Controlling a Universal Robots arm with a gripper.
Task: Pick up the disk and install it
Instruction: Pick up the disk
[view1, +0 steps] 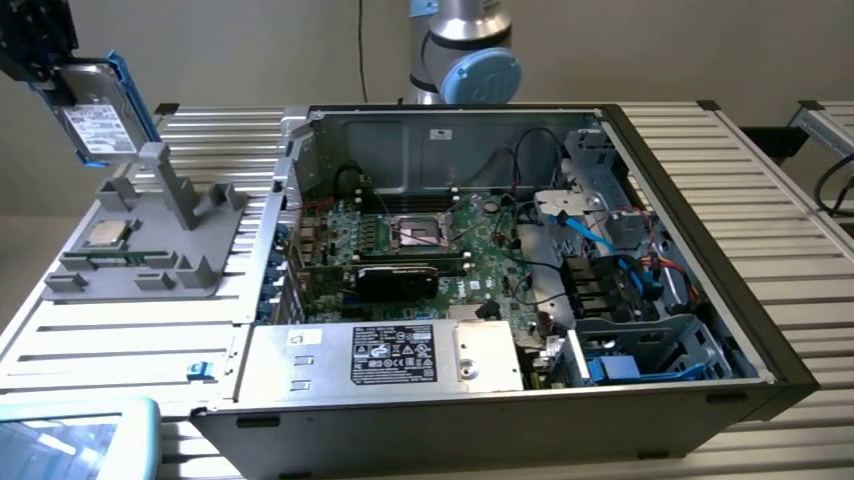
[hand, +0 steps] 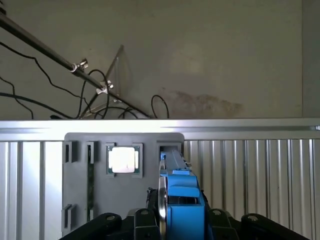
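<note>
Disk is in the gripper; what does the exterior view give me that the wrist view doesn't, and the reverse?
Exterior view: the open computer case with its motherboard and the silver box with a black label. Wrist view: a plain wall with dark cables and a metal rod. Both: the disk clamped in the gripper near the grey fixture, the CPU chip lying on that fixture.

Arm (view1: 461, 55): one, silver link with blue joint cap, upright at the rear. Gripper (view1: 51, 72): black, raised high at the exterior view's left; jaws clamped on the disk (view1: 96, 125), which hangs upright beneath.
</note>
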